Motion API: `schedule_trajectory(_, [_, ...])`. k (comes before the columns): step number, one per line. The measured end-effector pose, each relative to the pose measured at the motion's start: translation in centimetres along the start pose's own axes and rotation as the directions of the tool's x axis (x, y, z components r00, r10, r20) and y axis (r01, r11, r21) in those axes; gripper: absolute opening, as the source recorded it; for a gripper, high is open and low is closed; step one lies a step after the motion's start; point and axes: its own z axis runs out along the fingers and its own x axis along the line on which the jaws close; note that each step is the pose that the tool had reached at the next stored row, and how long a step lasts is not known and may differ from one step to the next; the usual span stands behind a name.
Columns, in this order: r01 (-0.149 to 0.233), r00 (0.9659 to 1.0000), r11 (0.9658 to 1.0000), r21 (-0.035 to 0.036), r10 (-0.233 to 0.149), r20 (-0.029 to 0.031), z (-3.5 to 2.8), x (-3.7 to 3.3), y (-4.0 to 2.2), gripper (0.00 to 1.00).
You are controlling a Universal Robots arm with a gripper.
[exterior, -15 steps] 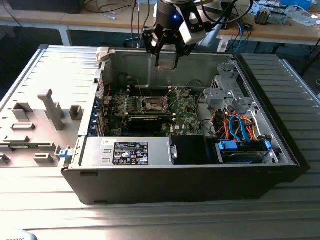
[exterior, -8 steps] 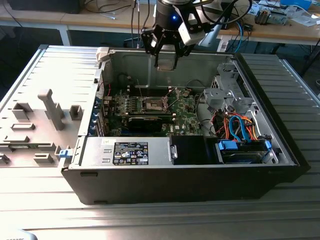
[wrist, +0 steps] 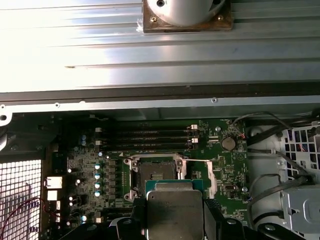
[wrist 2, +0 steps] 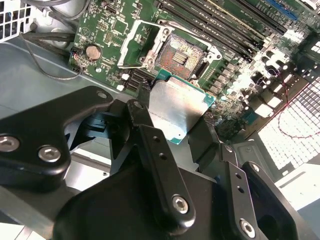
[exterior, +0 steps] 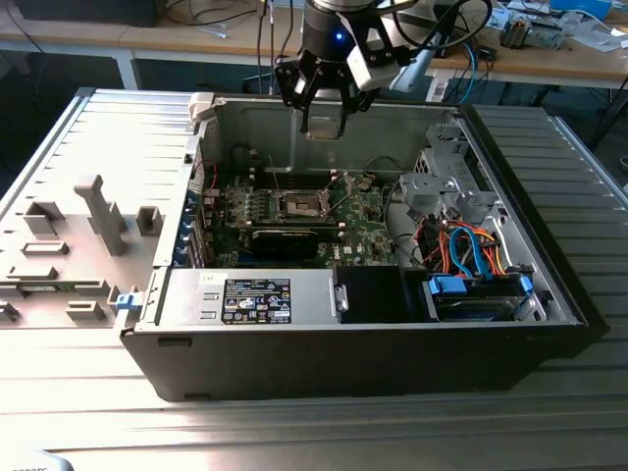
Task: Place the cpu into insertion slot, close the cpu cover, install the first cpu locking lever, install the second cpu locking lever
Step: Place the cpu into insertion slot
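- The gripper (wrist 2: 175, 127) has its fingers (wrist 2: 150, 135) clamped on opposite edges of the cpu (wrist 2: 177, 107), metal top showing, so the chip stays flat and level for seating.
- The cpu hangs well above the insertion slot (wrist 2: 182, 55), slightly off to one side, not yet touching it.
- Beside the insertion slot, the cpu cover (wrist 2: 125, 50) stands flipped open, leaving the socket bare.
- The green motherboard (wrist 2: 100, 25) surrounds the slot.

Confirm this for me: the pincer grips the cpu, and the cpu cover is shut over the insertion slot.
Wrong on the cover. The pincer does grip the cpu, but the cpu cover stands open, swung aside from the insertion slot, which lies bare in the second wrist view.
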Motion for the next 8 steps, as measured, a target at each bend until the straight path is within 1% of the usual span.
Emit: schedule_trajectory(8, [0.000, 1.0000, 1.0000, 0.0000, 0.000, 0.0000, 0.21, 0.23, -0.02, 0.55])
